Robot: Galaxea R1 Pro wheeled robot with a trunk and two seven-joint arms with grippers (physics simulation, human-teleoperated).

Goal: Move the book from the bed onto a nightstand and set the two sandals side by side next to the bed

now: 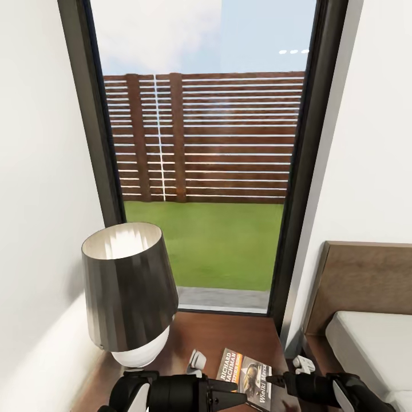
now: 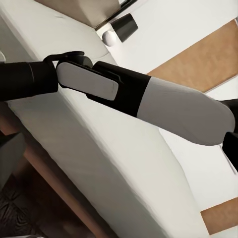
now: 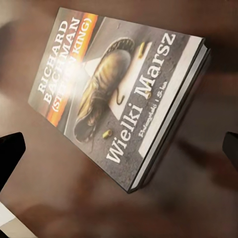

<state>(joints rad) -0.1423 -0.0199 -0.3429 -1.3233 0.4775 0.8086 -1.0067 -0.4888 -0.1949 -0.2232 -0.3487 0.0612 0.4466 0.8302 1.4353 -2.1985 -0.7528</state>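
Right end effector (image 3: 119,148) hovers, fingers spread wide.

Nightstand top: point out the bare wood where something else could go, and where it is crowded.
The dark reddish-brown wooden nightstand is bare along its back strip, between the black-shaded lamp with white base and the window. The front is crowded: the lamp fills the left, the dark orange-banded paperback book lies flat at front right, a small white object sits between them, and both end effectors hover there.
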